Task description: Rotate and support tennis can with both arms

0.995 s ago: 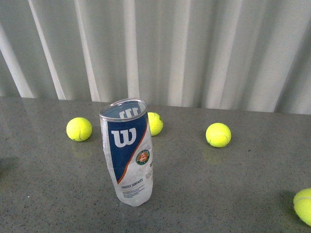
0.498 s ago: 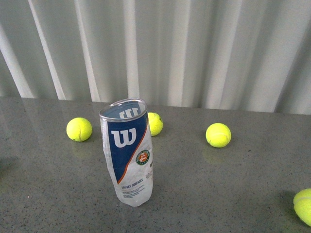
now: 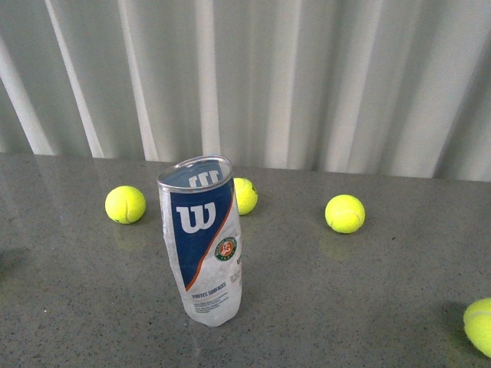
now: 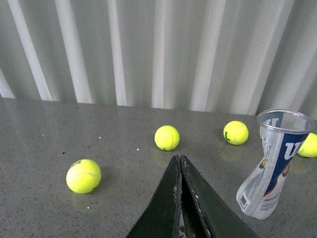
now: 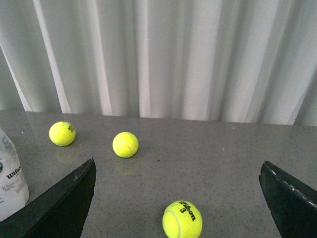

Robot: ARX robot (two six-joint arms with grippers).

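The tennis can [image 3: 202, 239] stands upright and open-topped on the grey table, a dented clear tube with a blue label and white "W". It also shows in the left wrist view [image 4: 270, 163] and, cut off at the picture's edge, in the right wrist view [image 5: 11, 176]. No arm shows in the front view. My left gripper [image 4: 180, 159] is shut and empty, its tip apart from the can. My right gripper [image 5: 177, 171] is open wide and empty, with a yellow ball [image 5: 182, 219] on the table between its fingers.
Yellow tennis balls lie around the can: one to its left [image 3: 125, 204], one behind it [image 3: 245, 195], one to its right [image 3: 344, 213], one at the front right edge [image 3: 479, 326]. A pleated white curtain [image 3: 307, 77] backs the grey table [image 3: 345, 291].
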